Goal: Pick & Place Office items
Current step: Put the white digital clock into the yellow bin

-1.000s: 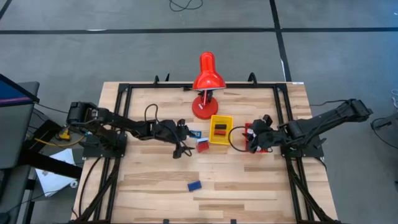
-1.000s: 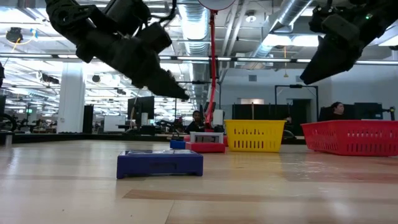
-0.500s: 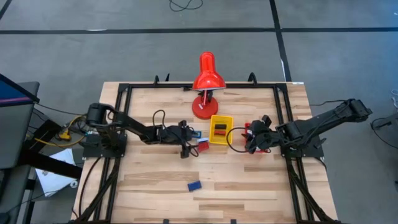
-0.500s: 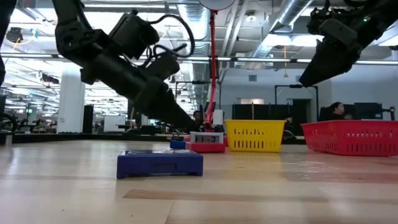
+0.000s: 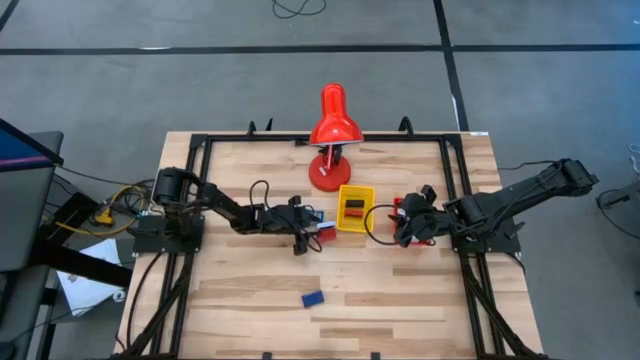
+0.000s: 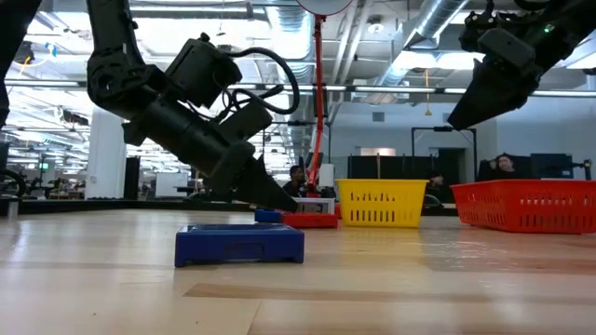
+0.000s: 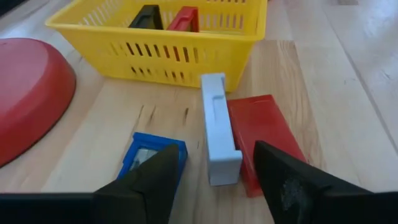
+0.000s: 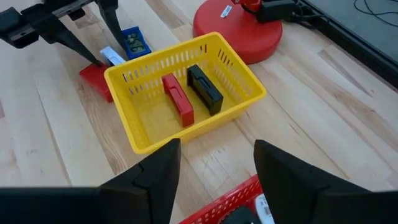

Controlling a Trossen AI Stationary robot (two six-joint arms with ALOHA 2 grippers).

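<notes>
My left gripper (image 7: 211, 180) straddles the pale block (image 7: 219, 127), fingers apart, not yet clamped. It looks light, rigid and slick, so I'd pinch its 2 long flat sides. My right gripper (image 8: 211, 174) hangs open, empty.

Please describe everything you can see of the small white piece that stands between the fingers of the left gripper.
The white piece is a small pale block that looks like plastic, with a long shallow recess along its upper face. It stands on its narrow edge on the wooden table, just outside the yellow tray. A flat red block lies against one side; a blue block lies apart on the other. The left gripper straddles it, fingers not yet touching it.
</notes>
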